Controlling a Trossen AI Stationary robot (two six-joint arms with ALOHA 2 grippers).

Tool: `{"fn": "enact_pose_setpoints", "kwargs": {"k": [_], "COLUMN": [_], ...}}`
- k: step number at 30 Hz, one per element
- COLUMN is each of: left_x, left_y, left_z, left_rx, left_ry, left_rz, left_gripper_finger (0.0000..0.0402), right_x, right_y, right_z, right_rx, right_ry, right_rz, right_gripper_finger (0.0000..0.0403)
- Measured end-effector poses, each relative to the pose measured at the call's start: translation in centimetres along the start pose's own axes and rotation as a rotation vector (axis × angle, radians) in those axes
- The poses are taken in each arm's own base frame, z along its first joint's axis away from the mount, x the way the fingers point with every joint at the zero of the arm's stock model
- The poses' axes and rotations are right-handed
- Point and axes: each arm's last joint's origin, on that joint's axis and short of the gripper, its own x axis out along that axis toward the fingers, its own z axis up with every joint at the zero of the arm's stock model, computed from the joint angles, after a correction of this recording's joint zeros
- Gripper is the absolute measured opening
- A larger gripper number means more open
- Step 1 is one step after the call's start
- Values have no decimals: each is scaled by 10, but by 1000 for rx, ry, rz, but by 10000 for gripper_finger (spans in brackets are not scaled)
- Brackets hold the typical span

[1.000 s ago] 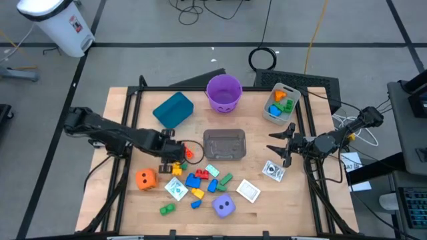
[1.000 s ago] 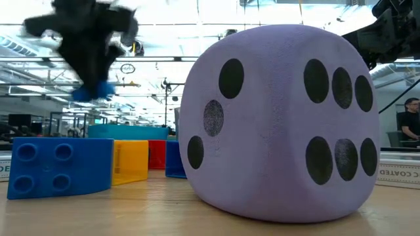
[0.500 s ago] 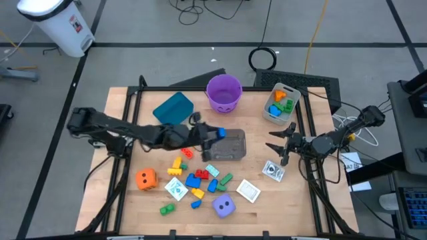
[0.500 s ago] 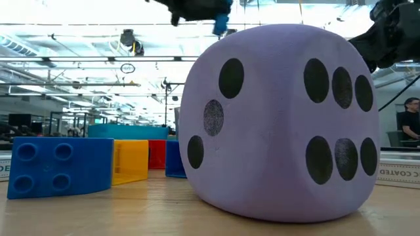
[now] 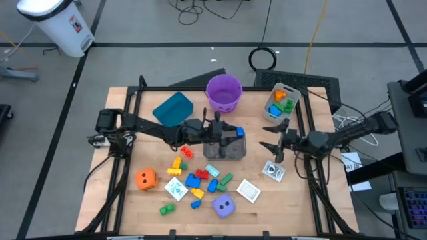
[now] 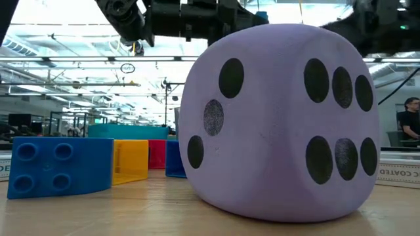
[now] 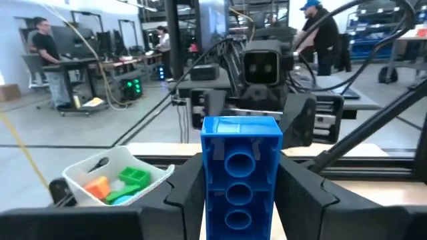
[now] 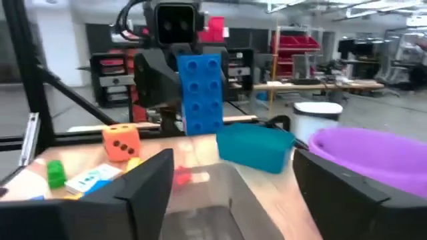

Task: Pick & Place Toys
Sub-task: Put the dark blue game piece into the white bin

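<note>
Fingers of the left gripper (image 5: 230, 133) were clamped on a long blue block (image 7: 240, 175), holding it over the clear tub (image 5: 225, 148) at the middle of the tabletop (image 5: 293, 207). The right gripper (image 5: 272, 148) hung at about three o'clock from that tub, its fingers spread wide and holding nothing. Toward six o'clock lay the loose blocks (image 5: 197, 180), the white cards (image 5: 248, 191), the orange die (image 5: 146, 178) and the purple die (image 5: 224, 207).
</note>
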Motion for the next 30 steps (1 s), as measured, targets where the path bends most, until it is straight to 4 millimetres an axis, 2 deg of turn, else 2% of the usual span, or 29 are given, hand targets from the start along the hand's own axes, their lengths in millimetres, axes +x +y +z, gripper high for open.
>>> {"fn": "enact_pose_setpoints", "kwargs": {"k": [4, 8, 12, 16, 21, 30], "left_x": [1, 1, 0, 0, 0, 0], "left_y": [-1, -5, -11, -14, -12, -9], "left_z": [2, 2, 1, 2, 0, -2], "left_rx": [7, -2, 18, 27, 38, 26], "left_ry": [-9, -7, 0, -1, 13, 36], "left_rz": [-33, -83, -100, -107, -65, -66], "left_gripper_finger": [153, 153, 153, 153, 154, 154], "right_x": [21, 39, 47, 54, 63, 85], "right_y": [-9, -13, -10, -7, -2, 3], "right_z": [-1, -3, -8, -12, -14, -10], "right_rx": [-30, 65, 101, 69, 24, -35], "right_ry": [75, 105, 97, 61, 42, 38], "right_rz": [-2, 95, 183, 196, 294, 295], "right_gripper_finger": [313, 320, 319, 320, 320, 322]}}
